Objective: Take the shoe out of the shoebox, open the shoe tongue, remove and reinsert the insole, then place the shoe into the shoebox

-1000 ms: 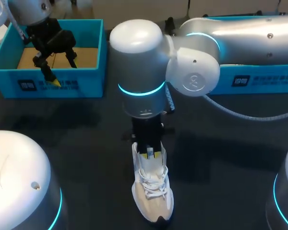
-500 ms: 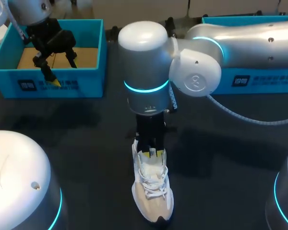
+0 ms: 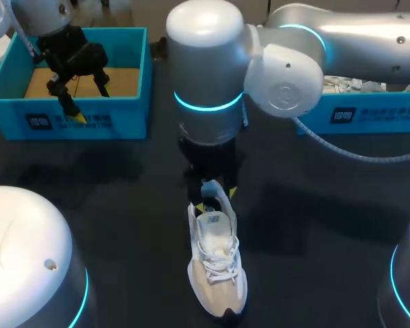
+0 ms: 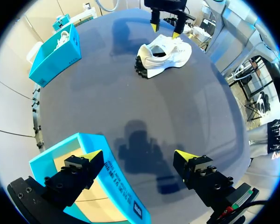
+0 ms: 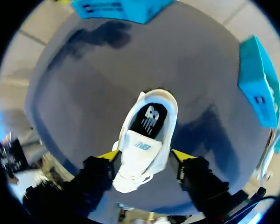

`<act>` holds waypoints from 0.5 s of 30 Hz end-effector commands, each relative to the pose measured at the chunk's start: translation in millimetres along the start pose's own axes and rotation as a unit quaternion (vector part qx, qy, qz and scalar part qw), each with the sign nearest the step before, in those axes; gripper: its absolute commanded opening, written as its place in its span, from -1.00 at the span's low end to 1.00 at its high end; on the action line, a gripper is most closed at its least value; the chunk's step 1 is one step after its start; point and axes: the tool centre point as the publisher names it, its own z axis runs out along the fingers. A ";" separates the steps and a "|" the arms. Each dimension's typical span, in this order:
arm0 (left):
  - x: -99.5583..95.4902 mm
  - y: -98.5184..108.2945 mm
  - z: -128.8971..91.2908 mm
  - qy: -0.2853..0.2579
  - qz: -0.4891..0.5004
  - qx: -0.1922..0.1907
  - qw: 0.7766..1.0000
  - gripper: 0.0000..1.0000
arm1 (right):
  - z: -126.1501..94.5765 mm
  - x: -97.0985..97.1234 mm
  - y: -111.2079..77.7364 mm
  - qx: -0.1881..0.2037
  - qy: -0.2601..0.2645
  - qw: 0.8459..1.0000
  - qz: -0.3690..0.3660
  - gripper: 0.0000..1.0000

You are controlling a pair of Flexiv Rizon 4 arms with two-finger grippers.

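The right gripper has risen off the shoe. A second ago its yellow tips were down in the shoe's opening. Now they hang just above the heel, spread wide and holding nothing, and the arm's wrist has drawn back from the shoe with them. The shoe has not shifted. It stands on its sole on the dark table, outside both boxes. In the right wrist view the tongue lies between the tips and the black insole shows in the opening beyond it.

The left gripper has stayed where it was, well apart from the shoe on its left-arm side. Its fingers are open and empty over the front wall of a blue box. A second blue box with white paper in it stands beyond the shoe on the right-arm side.
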 end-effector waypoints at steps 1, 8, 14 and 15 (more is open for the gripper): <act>0.6 0.0 -0.6 0.000 0.000 -0.001 1.000 1.00 | -3.1 -11.8 -3.1 -0.033 0.005 0.991 -0.126 1.00; 0.6 0.0 -0.6 0.000 0.000 -0.001 1.000 1.00 | -9.3 -21.8 11.1 -0.036 0.001 0.958 -0.283 1.00; 0.6 0.0 -0.6 0.000 0.000 -0.001 1.000 1.00 | -8.3 -22.4 23.9 -0.024 0.021 0.882 -0.471 1.00; 0.6 0.0 -0.6 0.000 0.000 -0.001 1.000 1.00 | -8.3 -22.4 23.9 -0.024 0.021 0.882 -0.471 1.00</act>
